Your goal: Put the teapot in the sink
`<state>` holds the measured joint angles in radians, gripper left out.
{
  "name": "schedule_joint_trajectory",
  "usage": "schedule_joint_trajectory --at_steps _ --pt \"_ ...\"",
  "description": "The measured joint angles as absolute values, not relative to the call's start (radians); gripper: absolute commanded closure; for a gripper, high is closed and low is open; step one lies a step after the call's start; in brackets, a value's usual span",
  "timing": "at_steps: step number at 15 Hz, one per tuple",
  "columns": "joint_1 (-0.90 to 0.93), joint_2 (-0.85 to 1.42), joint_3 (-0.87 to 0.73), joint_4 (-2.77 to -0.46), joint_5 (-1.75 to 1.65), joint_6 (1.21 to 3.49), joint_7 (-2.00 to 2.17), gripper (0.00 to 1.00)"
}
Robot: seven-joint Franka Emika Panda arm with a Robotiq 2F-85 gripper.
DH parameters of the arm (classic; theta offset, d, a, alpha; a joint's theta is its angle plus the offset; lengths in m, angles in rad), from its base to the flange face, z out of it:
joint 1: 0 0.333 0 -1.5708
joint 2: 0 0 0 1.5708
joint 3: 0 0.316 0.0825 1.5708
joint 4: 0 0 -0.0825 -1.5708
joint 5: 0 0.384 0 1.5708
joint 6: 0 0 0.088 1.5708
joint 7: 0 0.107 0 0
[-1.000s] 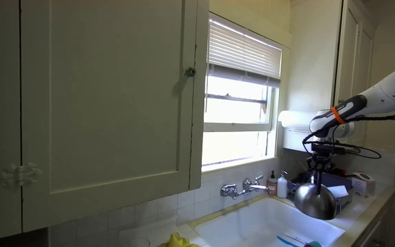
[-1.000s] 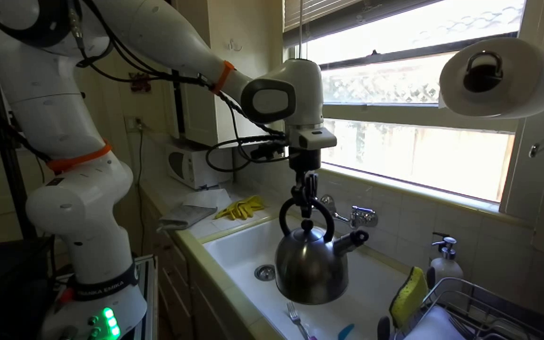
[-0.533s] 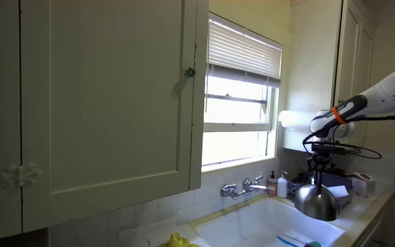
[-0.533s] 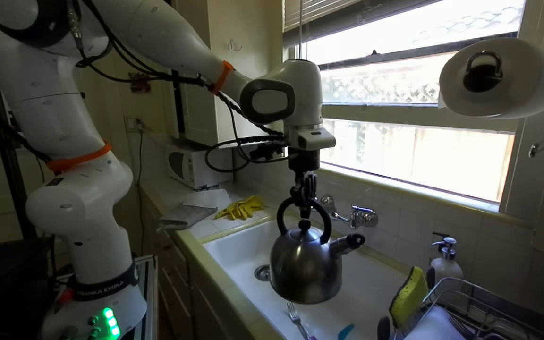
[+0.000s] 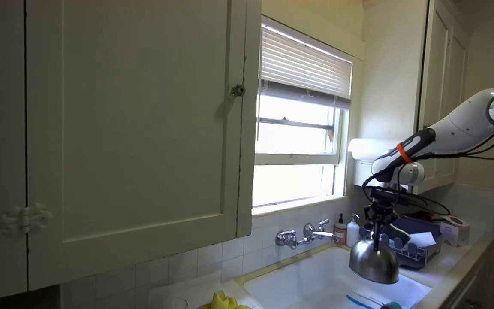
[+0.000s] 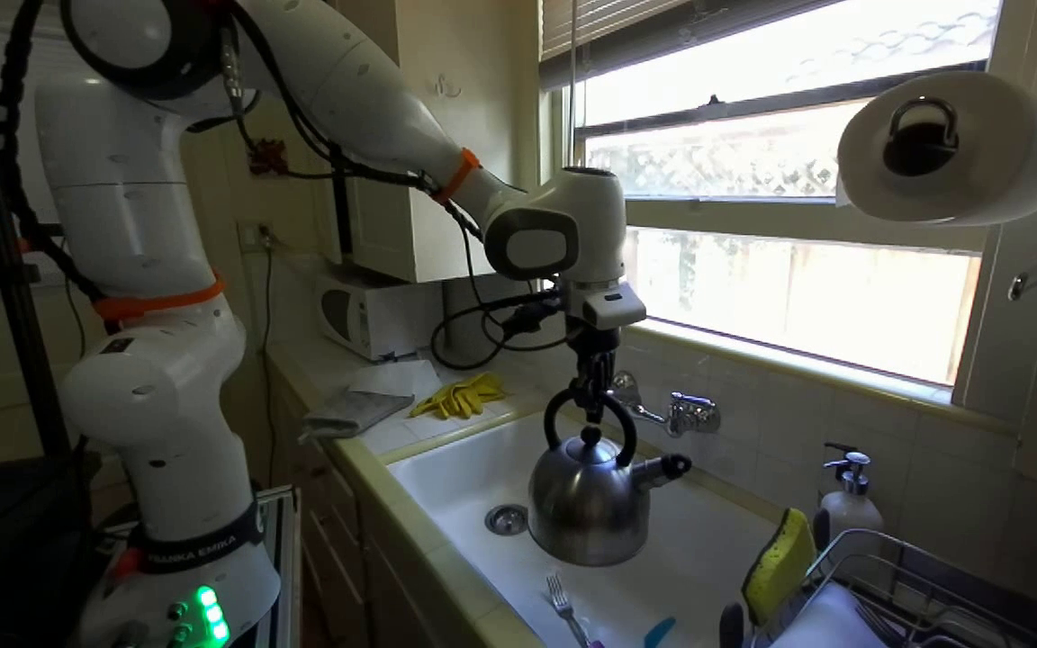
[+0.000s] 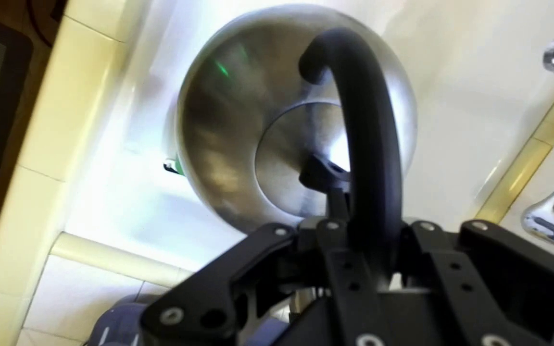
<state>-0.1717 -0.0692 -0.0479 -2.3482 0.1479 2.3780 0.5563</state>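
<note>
Teapot (image 6: 586,508), gripped by end effector (image 6: 592,409), shows its spout (image 6: 656,471) only in an exterior view.

- You can read "FRANKA EMIKA" on the black band (image 6: 202,550) around your arm base (image 6: 181,598), in an exterior view.
- Lettering on your arm's dark panel (image 5: 417,140) and box (image 5: 454,231) is too small to read.
</note>
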Motion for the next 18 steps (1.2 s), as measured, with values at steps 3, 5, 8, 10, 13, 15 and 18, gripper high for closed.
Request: schedule_joint_trajectory --at_steps 3,5,8,10,13,15,18 --pt "-0.139 0.034 -0.047 -2.262 0.155 2.411 0.592 0.98" --pt "-0.13 0.097 -0.051 -2.198 0.155 2.412 0.609 0.98" --pt "-0.12 0.184 -0.061 -2.115 0.155 2.412 0.61 0.98" --pt "-0.115 0.235 -0.068 -2.075 0.155 2.412 0.61 0.98" --pt "-0.113 0.303 -0.081 -2.032 0.155 2.412 0.61 0.98" --pt "-0.113 0.345 -0.094 -2.006 0.155 2.412 0.61 0.98" --pt "-0.113 0.4 -0.112 -1.978 0.155 2.412 0.61 0.98"
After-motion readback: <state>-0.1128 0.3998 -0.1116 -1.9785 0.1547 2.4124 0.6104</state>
